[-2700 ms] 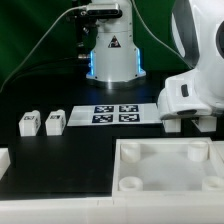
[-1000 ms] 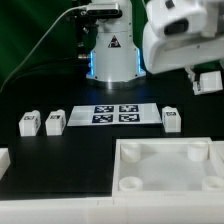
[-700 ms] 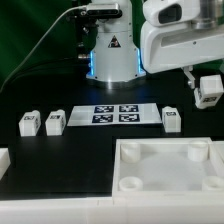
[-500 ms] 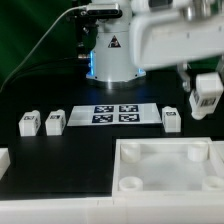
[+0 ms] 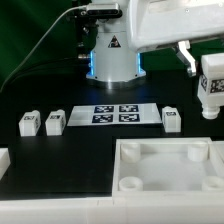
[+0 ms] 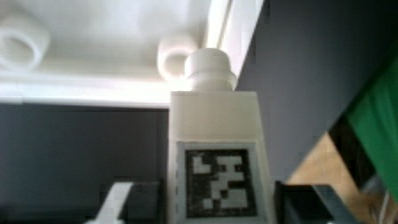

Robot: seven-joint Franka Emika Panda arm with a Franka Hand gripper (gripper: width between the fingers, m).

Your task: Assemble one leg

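Plainly the claw [image 6: 217,205] grips the leg [image 6: 217,130] between its fingers, the leg's long axis running straight out from it, peg end toward the tray [image 6: 89,85] beyond.

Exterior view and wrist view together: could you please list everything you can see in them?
Marker board: one, white, centre of the black table.
Legs on the table: three, white, two at the exterior view's left, one right of the board.
Held leg: one, white, aloft at the exterior view's right.
Tray-like part: one, white, nearest the camera.
Robot base: one, white, behind the board.
Pincer: one, dark, shut on the held leg.
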